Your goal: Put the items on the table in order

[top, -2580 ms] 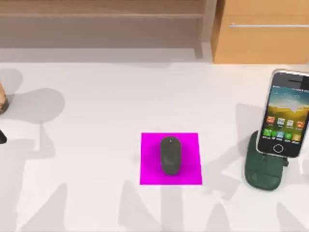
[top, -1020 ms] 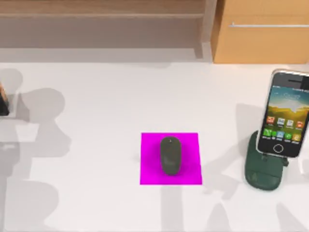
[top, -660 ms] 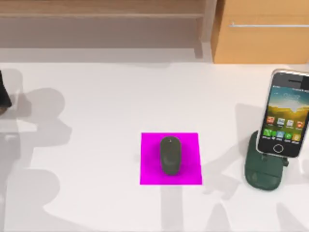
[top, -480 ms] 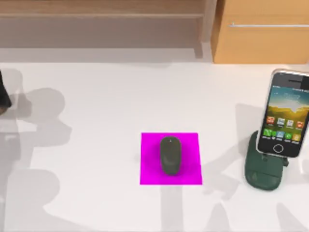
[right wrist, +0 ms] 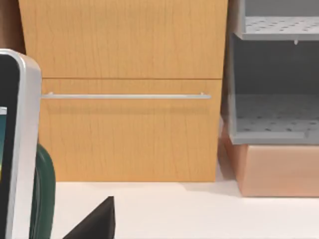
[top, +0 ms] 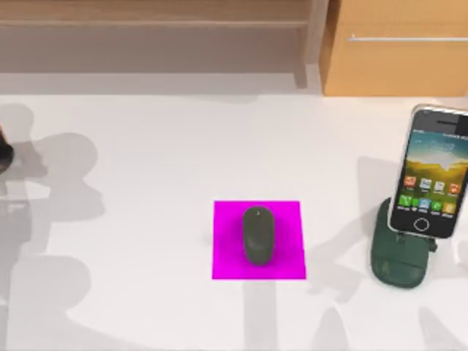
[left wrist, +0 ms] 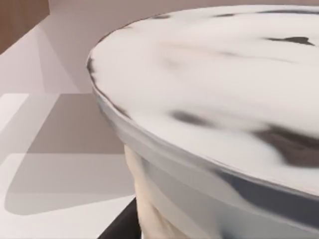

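The dark grey oval mouse [top: 257,234] lies on a magenta square mat [top: 227,256] in the middle of the white table [top: 161,183]. At the right edge, the silver-edged smartphone [top: 431,172] stands upright with its screen lit, resting on a dark green stand [top: 397,259]. In the right wrist view the phone's silver edge [right wrist: 22,149] and the green stand [right wrist: 42,194] are close by, with a black part of my right gripper [right wrist: 94,219] beside them. A dark piece of my left arm [top: 2,155] pokes in at the table's left edge.
An orange-brown cabinet [top: 395,47] with a silver drawer handle [right wrist: 124,96] stands at the back right, and a low shelf [top: 153,33] runs along the back left. A large white, grey-marbled round object [left wrist: 214,99] sits very close in the left wrist view. A grey perforated rack [right wrist: 274,74] stands beside the cabinet.
The dark shape at the table's left edge has shifted and drawn back toward the edge, and the shadows on the left have moved. Mouse, mat, phone and stand are still.
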`<state>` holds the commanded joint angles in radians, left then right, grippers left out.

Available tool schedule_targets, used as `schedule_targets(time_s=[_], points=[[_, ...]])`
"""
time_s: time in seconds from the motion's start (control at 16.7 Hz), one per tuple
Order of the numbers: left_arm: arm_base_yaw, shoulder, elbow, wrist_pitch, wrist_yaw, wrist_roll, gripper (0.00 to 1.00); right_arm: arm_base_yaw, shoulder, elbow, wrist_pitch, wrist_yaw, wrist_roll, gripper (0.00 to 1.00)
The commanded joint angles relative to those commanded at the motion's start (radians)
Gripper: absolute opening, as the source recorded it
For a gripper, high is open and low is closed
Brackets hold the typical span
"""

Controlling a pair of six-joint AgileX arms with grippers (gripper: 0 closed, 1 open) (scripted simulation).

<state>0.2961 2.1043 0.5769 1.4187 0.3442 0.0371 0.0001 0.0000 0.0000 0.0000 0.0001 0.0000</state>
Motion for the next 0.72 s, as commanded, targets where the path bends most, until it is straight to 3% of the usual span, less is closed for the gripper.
schedule_targets(time_s=[0.24,0.72], points=[[0.000,0.000,0.000,0.000,0.000,0.000,0.02,0.000,0.000,0.000,0.000,0.000,0.000,1.00],[0.000,0.000,0.000,0.000,0.000,0.000,0.00,0.000,0.000,0.000,0.000,0.000,0.000,1.00]])
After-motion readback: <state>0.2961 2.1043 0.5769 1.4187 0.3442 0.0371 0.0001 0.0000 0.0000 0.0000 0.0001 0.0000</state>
